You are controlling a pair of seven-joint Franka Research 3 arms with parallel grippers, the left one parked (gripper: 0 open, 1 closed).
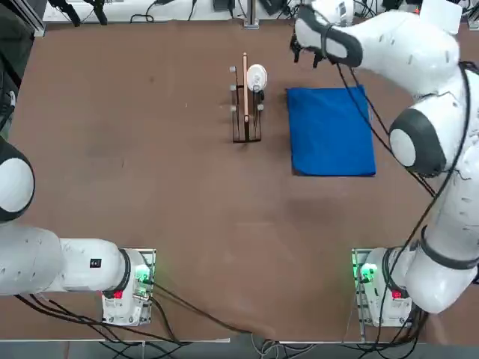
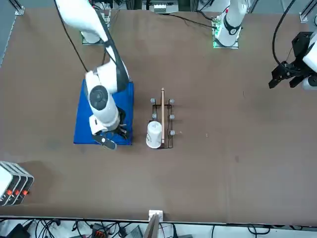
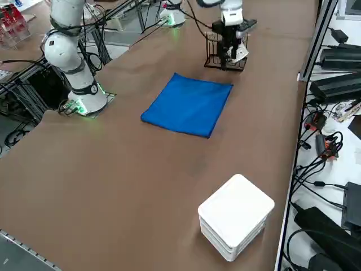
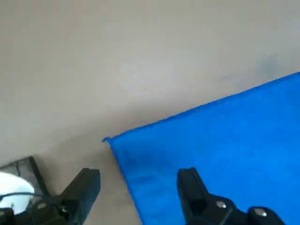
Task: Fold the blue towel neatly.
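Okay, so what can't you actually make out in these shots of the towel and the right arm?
- Towel's tag: not visible in any view.
- Towel's far edge, front view: the right arm hides the middle of it.
- Right tool, open above the towel's corner: top view shows only a dark shape; right side view sets it against the rack.
- How many layers the towel has: its edges are too thin to tell.
- White thing on the rack: too small to identify.
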